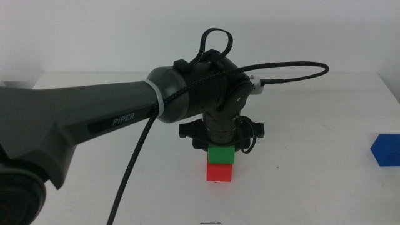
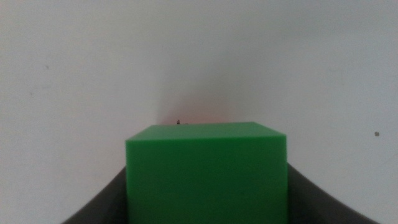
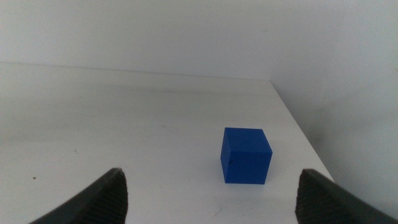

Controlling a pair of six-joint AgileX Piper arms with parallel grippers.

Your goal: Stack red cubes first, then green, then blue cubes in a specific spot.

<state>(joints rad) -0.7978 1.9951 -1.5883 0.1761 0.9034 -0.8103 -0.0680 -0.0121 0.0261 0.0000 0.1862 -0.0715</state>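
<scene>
The green cube (image 1: 221, 154) sits on top of the red cube (image 1: 220, 172), faces roughly flush, near the middle of the white table (image 1: 312, 156); my left gripper (image 1: 221, 149) comes straight down over it, and in my left wrist view the green cube (image 2: 207, 171) fills the gap between my two dark jaws, touching both, so I judge I am clamped on its side faces; whether its full weight already rests on the red one I cannot tell. I judge these cubes light, rigid and matte, not slippery; opposite flat faces are the place to hold, square-on, since a corner grip would twist them. The blue cube (image 1: 385, 149) stands alone, well apart near the table's right edge; my right gripper (image 3: 211, 193) waits out of the middle view, jaws wide apart, with the blue cube (image 3: 245, 155) ahead between their lines but untouched. The tabletop is plain white with tiny dark specks, flat and bare around the stack; a pale wall rises behind.
</scene>
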